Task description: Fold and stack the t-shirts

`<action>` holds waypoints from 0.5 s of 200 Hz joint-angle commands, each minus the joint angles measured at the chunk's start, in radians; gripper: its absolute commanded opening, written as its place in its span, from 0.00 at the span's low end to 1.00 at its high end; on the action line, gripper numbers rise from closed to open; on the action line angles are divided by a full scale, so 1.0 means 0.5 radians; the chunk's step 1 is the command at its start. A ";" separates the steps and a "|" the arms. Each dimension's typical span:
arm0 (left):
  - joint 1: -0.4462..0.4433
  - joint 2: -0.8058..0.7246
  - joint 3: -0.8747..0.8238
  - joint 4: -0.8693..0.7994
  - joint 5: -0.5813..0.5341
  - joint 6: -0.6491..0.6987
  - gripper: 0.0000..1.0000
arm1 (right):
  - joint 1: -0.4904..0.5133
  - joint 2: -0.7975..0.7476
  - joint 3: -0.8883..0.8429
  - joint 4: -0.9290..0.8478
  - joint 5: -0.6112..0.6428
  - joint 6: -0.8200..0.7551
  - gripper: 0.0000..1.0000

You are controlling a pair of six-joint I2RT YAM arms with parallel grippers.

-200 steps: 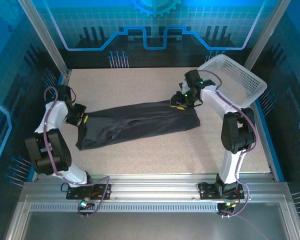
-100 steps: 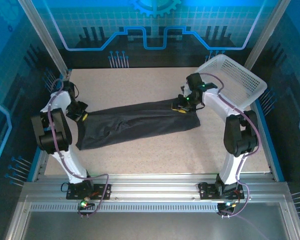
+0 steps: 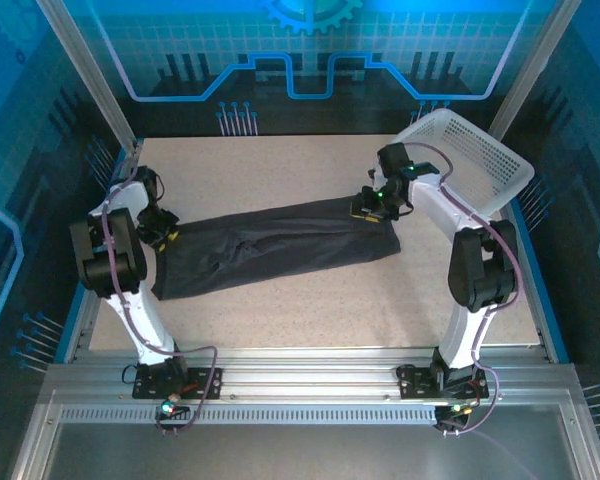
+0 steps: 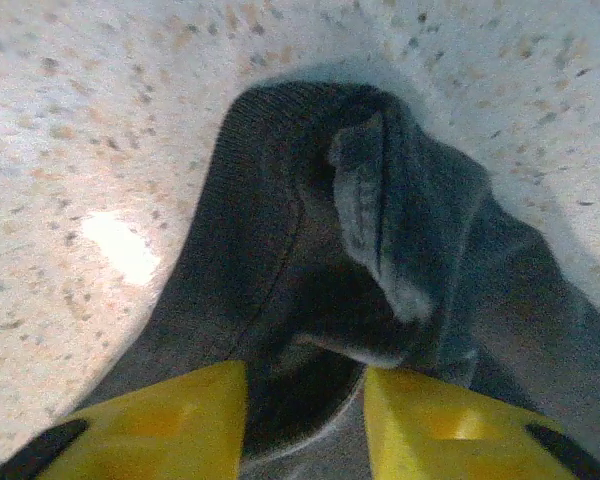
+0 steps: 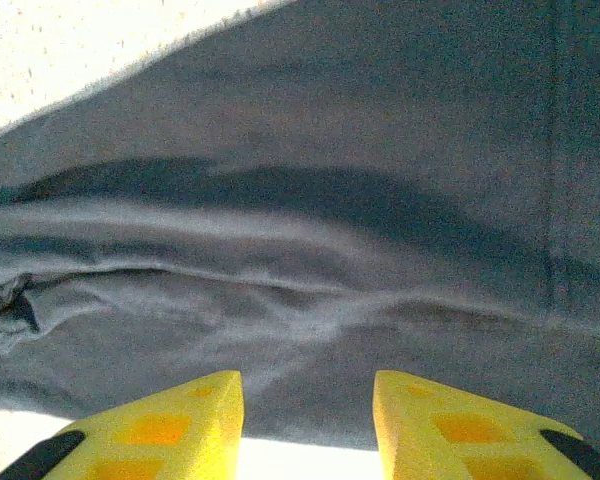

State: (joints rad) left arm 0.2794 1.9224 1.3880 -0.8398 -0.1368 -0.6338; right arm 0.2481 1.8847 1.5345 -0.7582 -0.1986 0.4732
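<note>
One t-shirt (image 3: 275, 245) is lying in a long band across the middle of the surface (image 3: 310, 305). Left tool (image 3: 163, 236) and right tool (image 3: 370, 207) are sitting at its two ends, jaws parted. Being soft, light cloth, it is likely sagging once lifted; pinching hemmed end corners is advisable.

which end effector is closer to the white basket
Right. The right end effector sits at the right end of the t-shirt, just left of the basket; the left end effector is at the t-shirt's opposite, far left end.
</note>
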 commanded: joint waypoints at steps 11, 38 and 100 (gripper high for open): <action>-0.203 -0.534 -0.225 -0.038 0.010 -0.299 0.39 | -0.027 0.313 0.296 -0.209 0.161 -0.138 0.39; -0.391 -0.763 -0.670 0.177 0.387 -0.822 0.32 | -0.015 0.601 0.563 -0.373 0.289 -0.173 0.37; -0.607 -0.801 -1.173 0.483 0.520 -1.393 0.32 | 0.002 1.131 1.115 -0.856 0.493 -0.265 0.35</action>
State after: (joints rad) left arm -0.0296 1.5120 0.8677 -0.6769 0.0811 -1.1843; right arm 0.2474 2.3669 1.9957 -1.0142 -0.0032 0.3828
